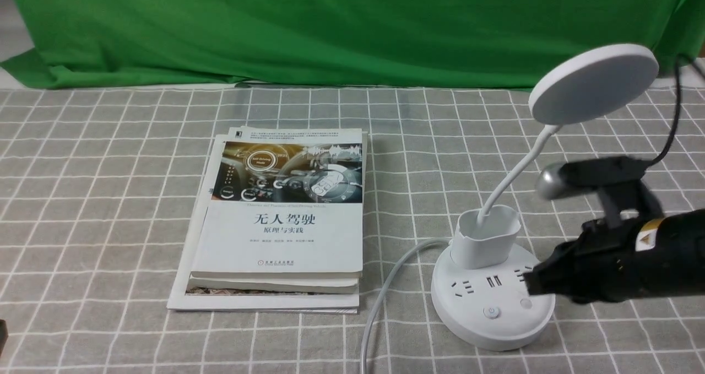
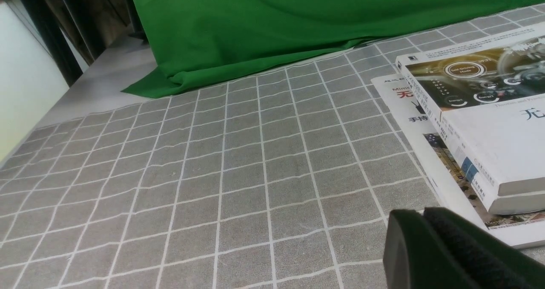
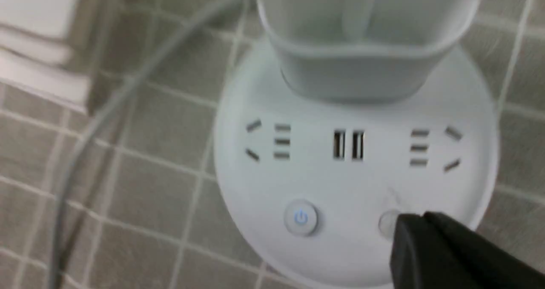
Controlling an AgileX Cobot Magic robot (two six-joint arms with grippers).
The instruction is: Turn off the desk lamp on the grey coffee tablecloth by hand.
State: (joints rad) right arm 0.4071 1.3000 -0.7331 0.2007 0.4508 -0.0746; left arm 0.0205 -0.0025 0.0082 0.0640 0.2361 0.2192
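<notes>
The grey coffee tablecloth [image 1: 126,209], ruled into squares by white lines, fills most of the front view; a green cloth [image 1: 352,30] hangs across the top of the frame; the desk lamp [image 1: 493,299] stands on the tablecloth in the lower right of the frame, its disc head [image 1: 595,85] tilted in the upper right and its cup holder [image 1: 486,239] on the round base; a stack of books and papers [image 1: 281,231] lies left of centre, and a grey cable [image 1: 380,302] curves down from the lamp to the bottom edge. The left wrist view shows what the front view leaves out: the printed spine of the top book and, in the upper left, a white surface beyond the tablecloth's edge; the right wrist view looks down on the base and shows clearly both sets of sockets, the power button [image 3: 301,217] with its blue mark and the second button [image 3: 388,224], partly hidden by the right gripper [image 3: 428,216]; that gripper is closed, its fingertips together with nothing visible between them; whether it touches the base I cannot tell; the left gripper [image 2: 423,212] is closed too, and holds nothing visible.
</notes>
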